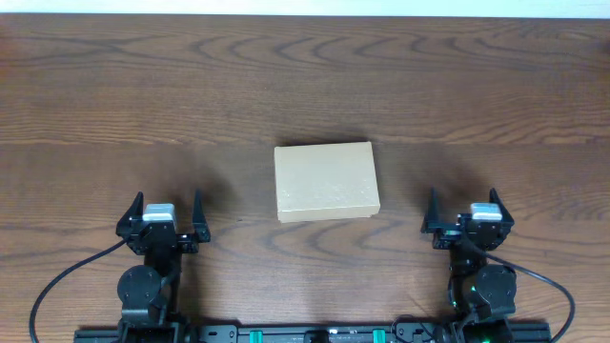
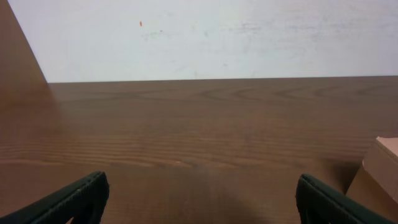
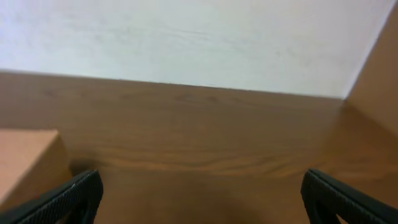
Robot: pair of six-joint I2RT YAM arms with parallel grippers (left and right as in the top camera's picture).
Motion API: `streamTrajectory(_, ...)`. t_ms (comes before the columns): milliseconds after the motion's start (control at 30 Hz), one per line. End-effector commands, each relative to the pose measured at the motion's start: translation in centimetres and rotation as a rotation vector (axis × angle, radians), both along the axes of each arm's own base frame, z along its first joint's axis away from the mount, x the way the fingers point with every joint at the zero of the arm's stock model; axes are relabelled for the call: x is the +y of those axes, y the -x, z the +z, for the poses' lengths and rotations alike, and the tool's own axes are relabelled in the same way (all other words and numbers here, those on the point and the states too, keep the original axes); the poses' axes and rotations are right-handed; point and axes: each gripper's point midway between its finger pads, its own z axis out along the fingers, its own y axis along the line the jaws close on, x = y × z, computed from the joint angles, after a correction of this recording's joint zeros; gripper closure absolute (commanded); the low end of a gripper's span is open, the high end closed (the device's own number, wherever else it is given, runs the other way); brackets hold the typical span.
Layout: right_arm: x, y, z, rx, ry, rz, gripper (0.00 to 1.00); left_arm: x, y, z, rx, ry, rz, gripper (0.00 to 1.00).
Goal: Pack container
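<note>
The container (image 1: 326,181) is a small tan cardboard box, lid shut, lying flat at the middle of the wooden table. Its corner shows at the right edge of the left wrist view (image 2: 384,163) and at the left edge of the right wrist view (image 3: 28,158). My left gripper (image 1: 161,211) rests near the front left, open and empty, well left of the box; its fingers show in the left wrist view (image 2: 202,202). My right gripper (image 1: 467,211) rests near the front right, open and empty, right of the box; its fingers show in the right wrist view (image 3: 202,199).
The wooden table (image 1: 305,86) stretches back to a white wall (image 2: 205,37). Black cables (image 1: 57,286) loop from the arm bases at the front edge. No pens or tape roll are in view.
</note>
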Motion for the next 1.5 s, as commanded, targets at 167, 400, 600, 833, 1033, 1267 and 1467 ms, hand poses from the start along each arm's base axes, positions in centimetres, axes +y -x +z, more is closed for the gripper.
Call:
streamTrajectory(167,0.2,0.0,-0.2,-0.011,-0.286,-0.011,0.01,0.2,0.0,-1.8,0.048,-0.001,0.007,0.05)
streamTrajectory(400,0.2,0.0,-0.2,-0.012,-0.321,-0.012,0.01,0.2,0.0,-1.9,0.048,-0.001,0.007,0.05)
streamTrajectory(600,0.3,0.0,-0.2,-0.011,-0.331,-0.006,0.01,0.2,0.0,-1.9,0.048,-0.001,0.007,0.05)
streamTrajectory(833,0.3,0.0,-0.3,-0.004,-0.239,-0.001,0.01,0.2,0.0,-1.9,0.048,-0.001,0.007,0.05)
streamTrajectory(1033,2.4,0.0,-0.6,0.020,0.093,0.141,0.01,0.2,0.0,-1.8,0.048,-0.001,0.007,0.04)
streamTrajectory(1267,3.1,0.1,-0.7,0.022,0.159,0.192,0.01,0.2,0.0,-1.8,0.048,-0.001,0.007,0.05)
streamTrajectory(1467,3.2,0.1,-0.8,0.023,0.159,0.197,0.01,0.2,0.0,-1.8,0.048,-0.001,0.007,0.04)
